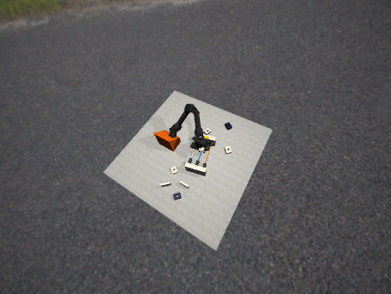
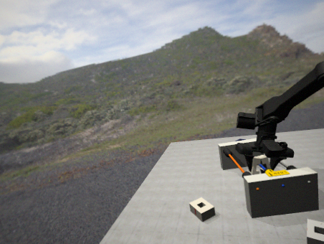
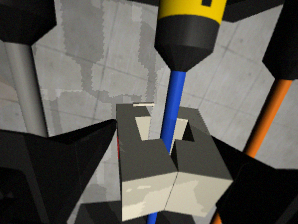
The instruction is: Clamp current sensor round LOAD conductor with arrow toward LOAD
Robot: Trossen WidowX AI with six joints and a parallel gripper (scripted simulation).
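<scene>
The pale and dark grey sensor (image 1: 201, 150) (image 2: 259, 161) (image 3: 142, 165) straddles the blue conductor (image 2: 262, 167) (image 3: 175, 95), which passes through its window. Its halves meet at the lower end; the window shows at the upper end. My gripper (image 3: 155, 129) points down with one finger on each side of the sensor, shut on it. The yellow marker (image 1: 206, 137) (image 2: 277, 173) (image 3: 192, 11) is on the blue conductor's end; its lettering is not clearly readable. A red mark shows on the sensor's left edge in the wrist view; the arrow is hidden.
The orange conductor (image 2: 236, 163) (image 3: 270, 117) and the grey conductor (image 3: 27, 90) run on either side, close to the fingers. Two end blocks (image 1: 195, 169) (image 2: 283, 197) hold the conductors. A pale ring-shaped part (image 1: 227, 148) (image 2: 201, 209) and several small parts lie around.
</scene>
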